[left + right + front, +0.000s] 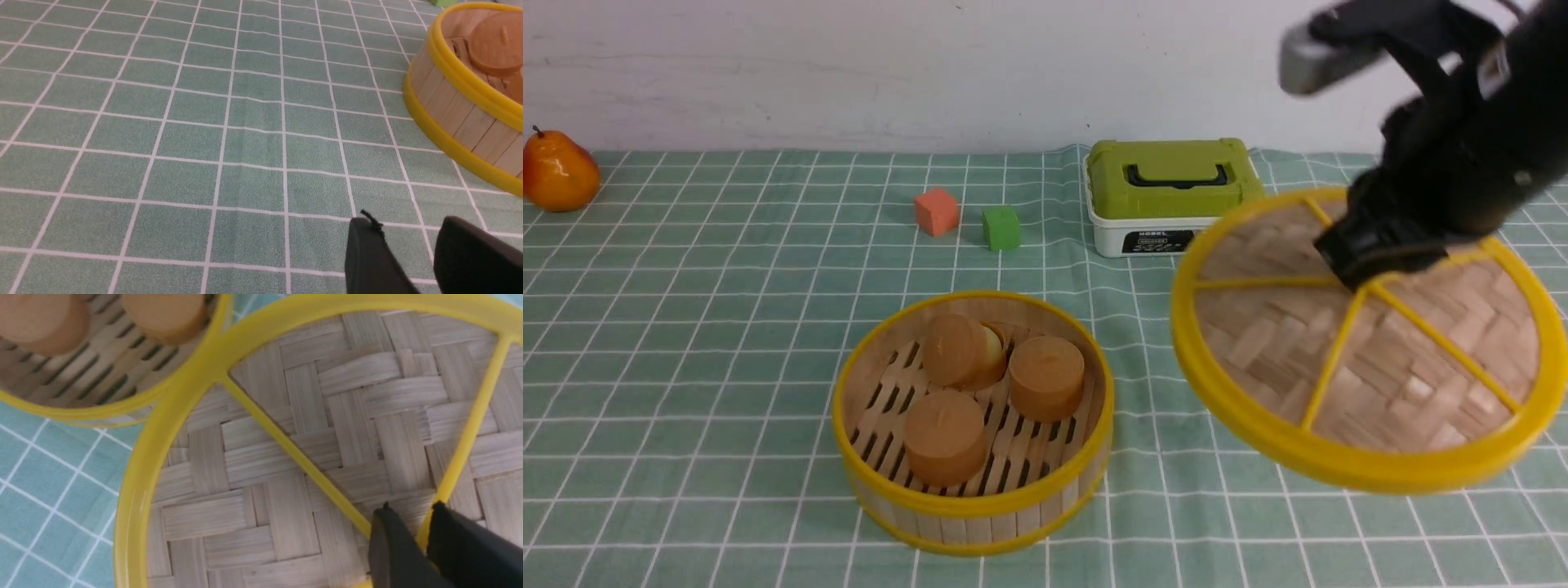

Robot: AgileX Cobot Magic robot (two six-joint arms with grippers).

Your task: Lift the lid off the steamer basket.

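- The lid [1368, 343] was held off the steamer basket [972, 425], to the basket's right in the front view, w/ a strip of cloth seen between the two.
- The lid was tilted, its woven face and yellow spokes turned toward the front cam; its far-left rim was seen across the front corner of the white box [1143, 233].
- Whether the lid's low edge touched the cloth couldn't be told.
- The right gripper [412, 522] was clamped at the lid's centre, where the spokes meet; a yellow part was pinched between its two black fingers in the right wrist view.
- The left gripper [408, 237] was seen low over the green checked cloth [184, 143], fingers apart w/ nothing between them, near the basket's outer wall but not touching it.
- The basket was left uncovered on the cloth, approx. mid-table toward the front edge; three round brown cakes [943, 437] were seen on its slatted floor, one leaning on something pale.
- Behind the basket an orange cube [936, 211] and a green cube [1001, 228] were set just beside each other.
- The white box w/ green top and black handle was placed to the cubes' right, at the back.
- A pear [560, 171] was seen at the far back left, well apart from the rest.
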